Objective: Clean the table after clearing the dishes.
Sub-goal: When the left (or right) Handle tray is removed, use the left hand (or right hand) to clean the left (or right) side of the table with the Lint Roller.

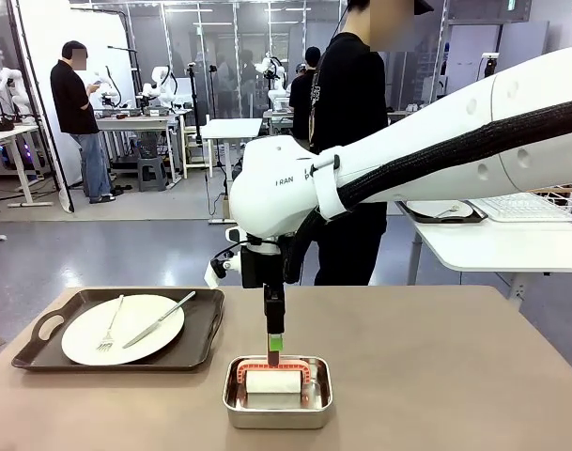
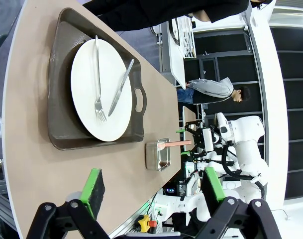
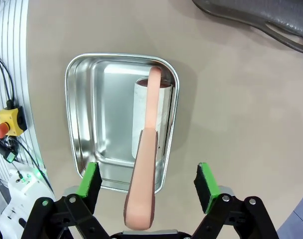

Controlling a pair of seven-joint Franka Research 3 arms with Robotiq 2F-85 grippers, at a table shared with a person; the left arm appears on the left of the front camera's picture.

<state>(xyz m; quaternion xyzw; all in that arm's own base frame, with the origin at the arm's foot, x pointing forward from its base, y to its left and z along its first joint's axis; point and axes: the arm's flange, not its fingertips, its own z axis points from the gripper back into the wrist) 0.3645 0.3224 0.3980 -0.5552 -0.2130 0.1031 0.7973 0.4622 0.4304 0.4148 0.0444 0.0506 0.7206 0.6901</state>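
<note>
The right tool (image 3: 148, 181), open, straddles a smooth pink handle (image 3: 146, 149) in the shiny steel pan (image 3: 86, 99); the left tool (image 2: 153, 189) gapes too. A round white plate (image 1: 131, 326) lies on a dark tray (image 1: 207, 324) on the worktop (image 1: 436, 376).

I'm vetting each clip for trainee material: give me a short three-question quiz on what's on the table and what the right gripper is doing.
1. Multiple choice: what lies in the steel pan? A a sponge; B a white roller with a pinkish handle; C a spoon.
2. True or false: the right gripper has its pads on either side of the roller's handle without touching it.
3. Fill in: on the white plate lie a fork and a ____.
Key: 1 B. 2 True. 3 knife.
</note>
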